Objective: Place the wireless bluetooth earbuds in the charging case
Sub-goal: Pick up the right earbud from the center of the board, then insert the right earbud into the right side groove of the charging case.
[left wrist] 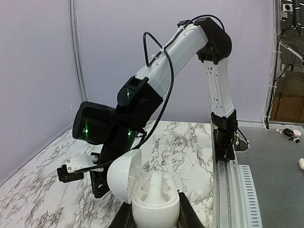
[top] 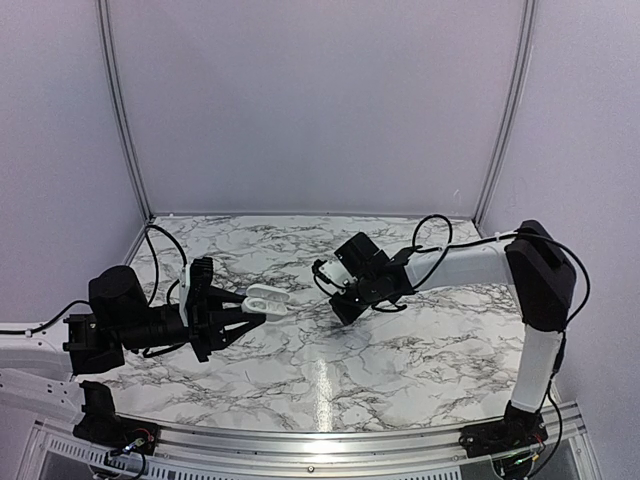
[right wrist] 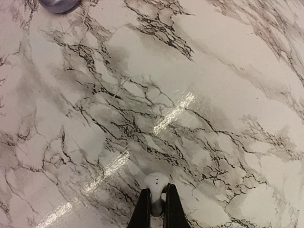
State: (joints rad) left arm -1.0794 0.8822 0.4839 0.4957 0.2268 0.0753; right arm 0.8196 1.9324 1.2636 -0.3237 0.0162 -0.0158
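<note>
The white charging case [left wrist: 154,208] is held in my left gripper [left wrist: 156,219], which is shut on its base. Its lid [left wrist: 124,178] stands open to the left, and the sockets look empty. In the top view the case [top: 266,299] is held above the table's left middle by the left gripper [top: 252,314]. My right gripper [right wrist: 158,203] is shut on a white earbud [right wrist: 156,182], above the marble. In the top view the right gripper [top: 338,310] hovers just right of the case. No dark grey buds show.
The marble table [top: 400,350] is walled by pale panels on three sides. A greyish rounded object [right wrist: 58,4] lies at the top left edge of the right wrist view. The metal rail [left wrist: 228,180] with the right arm's base runs along the near edge.
</note>
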